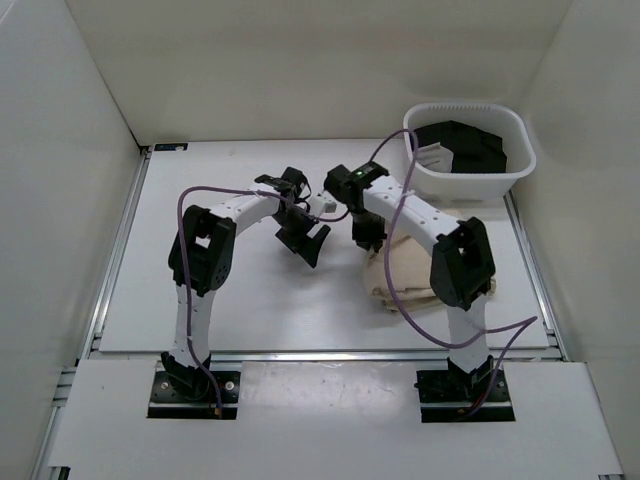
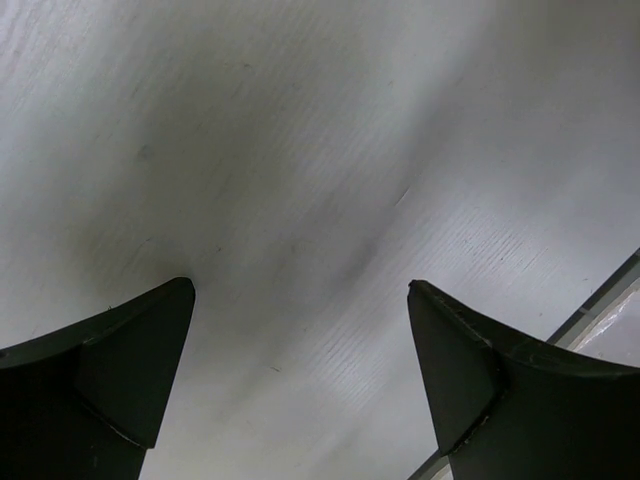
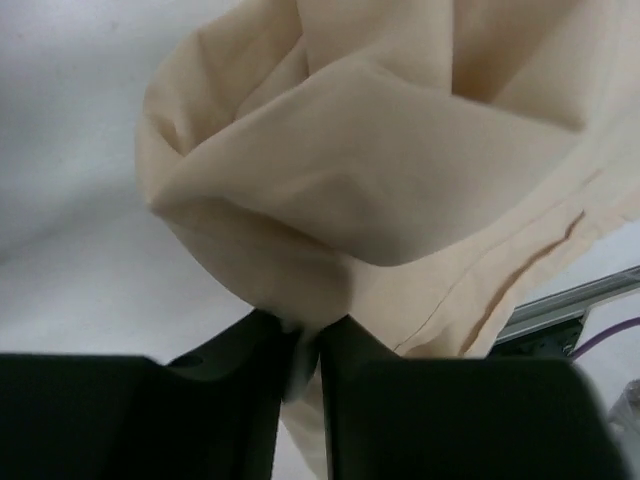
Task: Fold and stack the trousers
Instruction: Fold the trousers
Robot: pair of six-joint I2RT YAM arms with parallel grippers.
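The light beige trousers [image 1: 410,272] lie bunched and partly folded on the table at the right, half hidden under my right arm. My right gripper [image 1: 367,236] is at their far left edge, shut on a fold of the beige fabric [image 3: 330,200], which hangs in loose folds in front of the jaws in the right wrist view. My left gripper [image 1: 310,240] hovers over bare table left of the trousers, open and empty; its two dark fingers [image 2: 130,360] stand wide apart.
A white plastic basket [image 1: 470,152] at the back right holds black clothing with a white patch [image 1: 462,148]. A metal rail [image 1: 530,270] runs along the table's right edge, close to the trousers. White walls surround the table.
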